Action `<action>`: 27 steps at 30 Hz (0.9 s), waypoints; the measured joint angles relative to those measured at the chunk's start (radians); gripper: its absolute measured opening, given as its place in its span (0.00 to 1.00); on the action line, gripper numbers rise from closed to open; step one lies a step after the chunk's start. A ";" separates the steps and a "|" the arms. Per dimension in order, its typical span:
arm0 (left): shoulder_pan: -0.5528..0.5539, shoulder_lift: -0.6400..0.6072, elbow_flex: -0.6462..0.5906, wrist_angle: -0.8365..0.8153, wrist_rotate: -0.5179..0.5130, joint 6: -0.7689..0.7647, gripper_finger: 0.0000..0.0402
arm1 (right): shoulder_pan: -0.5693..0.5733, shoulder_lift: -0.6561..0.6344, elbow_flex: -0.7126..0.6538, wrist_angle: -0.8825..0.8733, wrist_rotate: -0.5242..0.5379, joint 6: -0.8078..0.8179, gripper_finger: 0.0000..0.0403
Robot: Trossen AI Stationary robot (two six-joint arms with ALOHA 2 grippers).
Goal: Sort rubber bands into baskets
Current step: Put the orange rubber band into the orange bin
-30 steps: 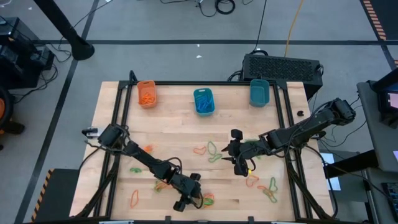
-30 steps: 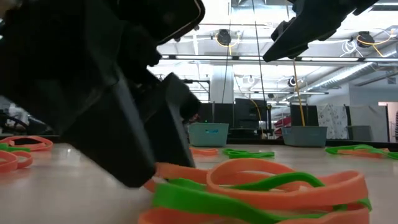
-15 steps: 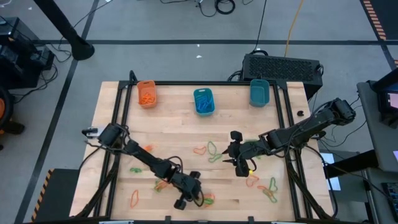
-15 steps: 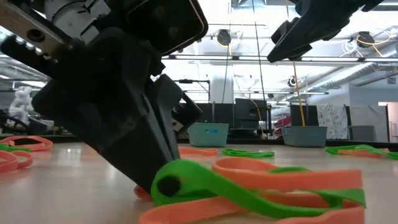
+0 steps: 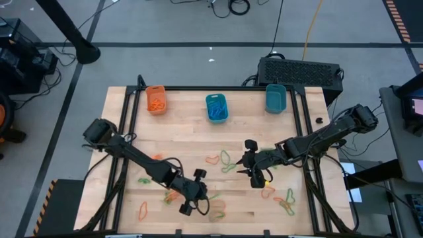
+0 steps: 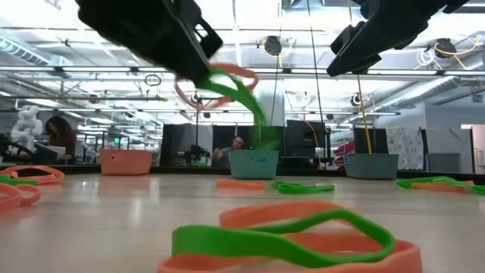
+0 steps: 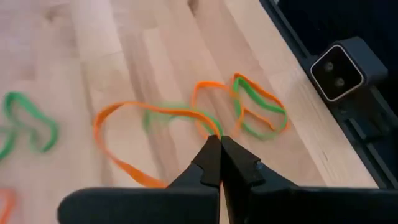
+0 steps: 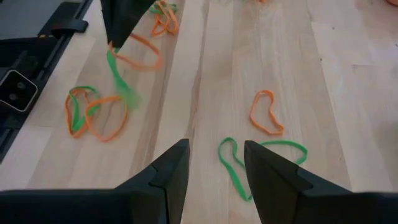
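My left gripper point(image 5: 203, 197) hangs above the table's near middle, shut on an orange rubber band point(image 7: 124, 140) and a green rubber band point(image 7: 177, 113). Another orange and green pair point(image 7: 255, 112) lies flat on the wood below it. My right gripper point(image 8: 214, 165) stands open over the table's right half, with nothing between its fingers. A green band point(image 8: 249, 163) and an orange band point(image 8: 266, 113) lie under it. The orange basket point(image 5: 156, 99) and two teal baskets point(image 5: 216, 107) point(image 5: 275, 98) stand along the far edge. My left gripper pinches both bands together between its two fingertips point(image 7: 211, 155), the orange band's strand point(image 7: 205, 121) and the green one crossing there. The fingers slant downward toward the table's near right. Both loops point(image 6: 235, 87) hang slack below the tips, clear of the table.
More orange and green bands point(image 5: 228, 162) lie scattered over the near half of the table, some at the near left point(image 5: 142, 211) and near right point(image 5: 285, 201). A black box point(image 5: 301, 69) sits behind the far right corner. A camera block point(image 7: 339, 68) stands at the near edge.
My left gripper has shut on the bands lying near the table's near edge, then risen and moved a little toward the far side. The orange and green bands it caught have come up clear of the wood; the other pair has stayed on the table.
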 joint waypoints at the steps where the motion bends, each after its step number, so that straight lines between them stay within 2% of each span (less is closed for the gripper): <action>1: 0.000 -0.009 0.000 -0.009 -0.004 -0.001 0.00 | 0.000 0.000 0.000 0.002 0.000 0.000 0.36; 9: -0.008 -0.012 -0.001 0.014 -0.010 -0.002 0.00 | 0.000 0.000 0.000 0.001 0.000 0.000 0.36; 17: -0.028 0.097 -0.001 0.187 0.115 -0.002 0.00 | 0.000 0.000 0.000 0.002 0.000 -0.001 0.36; 23: -0.015 0.167 -0.002 0.173 0.050 -0.008 0.08 | 0.000 0.000 0.000 0.003 0.000 0.000 0.36; 27: -0.006 0.197 -0.003 0.142 0.043 -0.008 0.16 | 0.000 0.000 0.000 0.002 0.000 0.000 0.36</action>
